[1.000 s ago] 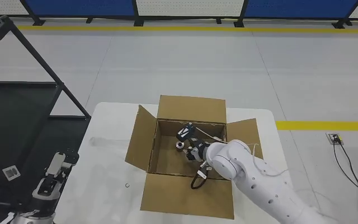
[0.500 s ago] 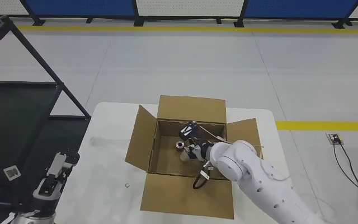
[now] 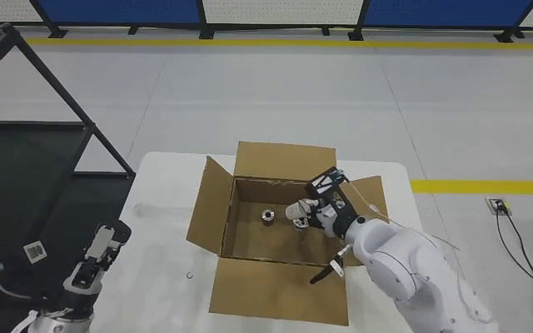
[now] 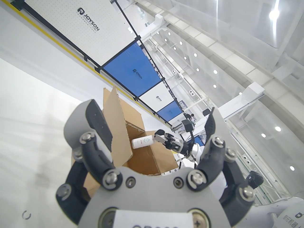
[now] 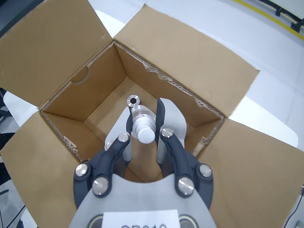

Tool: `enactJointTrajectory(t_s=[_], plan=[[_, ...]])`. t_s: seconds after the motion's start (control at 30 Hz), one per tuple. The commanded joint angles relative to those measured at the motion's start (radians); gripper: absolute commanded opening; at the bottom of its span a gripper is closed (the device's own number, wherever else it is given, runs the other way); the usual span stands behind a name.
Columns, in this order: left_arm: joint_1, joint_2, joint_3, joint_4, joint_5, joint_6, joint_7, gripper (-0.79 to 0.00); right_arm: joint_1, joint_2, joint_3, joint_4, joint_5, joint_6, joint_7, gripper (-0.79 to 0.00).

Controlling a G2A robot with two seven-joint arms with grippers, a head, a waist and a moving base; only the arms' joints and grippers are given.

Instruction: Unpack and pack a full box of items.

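Bottle [image 5: 142, 125] white, capped, clamped in right jaws over cardboard box [image 5: 178, 55]; left jaws wide.

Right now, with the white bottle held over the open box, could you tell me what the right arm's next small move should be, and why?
Probably carry the white bottle sideways past the right-hand wall of the box and down onto the table. The right jaws are shut on it, and it seems clear of the walls; a metal part lies on the box floor.
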Motion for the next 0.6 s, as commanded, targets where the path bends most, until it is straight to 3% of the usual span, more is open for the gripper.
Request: enactJointTrajectory(t_s=[0.0, 0.57], plan=[[0.000, 0.000, 0.000, 0.000, 0.000, 0.000, 0.000, 0.000, -0.032, 0.004, 0.031, -0.040, -0.004, 0.010, -0.003, -0.785], [0.000, 0.000, 0.000, 0.000, 0.000, 0.000, 0.000, 0.000, -0.047, 0.004, 0.032, -0.029, 0.001, -0.023, -0.029, -0.785]])
